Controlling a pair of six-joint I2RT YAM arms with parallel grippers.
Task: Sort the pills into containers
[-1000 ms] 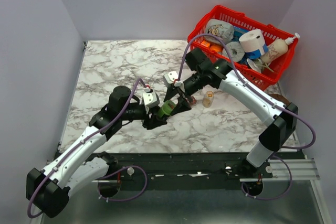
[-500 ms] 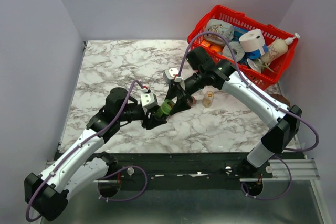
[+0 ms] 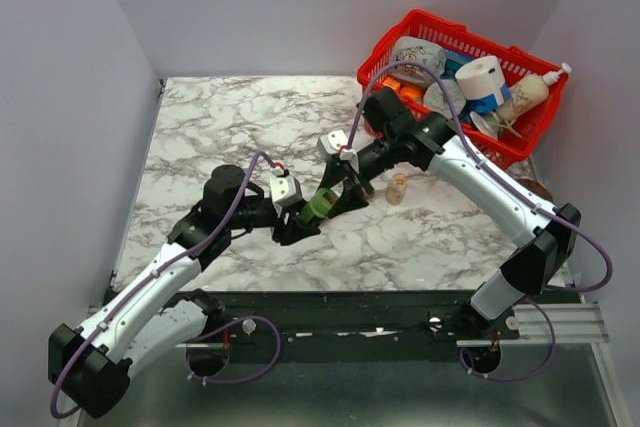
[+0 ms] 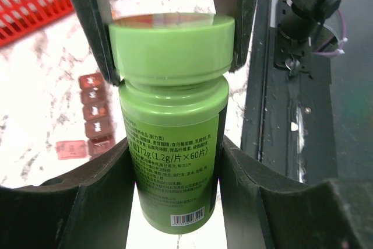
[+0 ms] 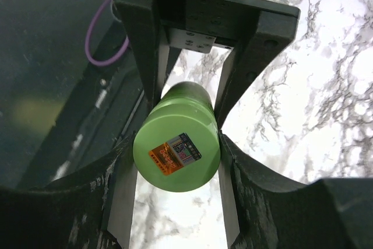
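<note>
The bottle (image 4: 172, 144) is matt green with dark printed text and a small white barcode patch, and its lid (image 4: 172, 48) is a lighter, glossier green bearing an orange-and-dark sticker (image 5: 175, 154). The containers (image 4: 96, 115) are translucent reddish-brown, on a worktop (image 3: 220, 117) patterned as white marble with grey veins. The basket (image 3: 387, 42) is bright red, while the left claw (image 4: 175, 170) and right claw (image 5: 178, 164) are black.

Pale grey-lilac walls (image 3: 300, 7) surround a white marble-patterned table (image 3: 220, 127).

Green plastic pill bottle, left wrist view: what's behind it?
A white marble table and a reddish-brown plastic pill-organiser strip; the green bottle covers whatever lies straight behind it.
</note>
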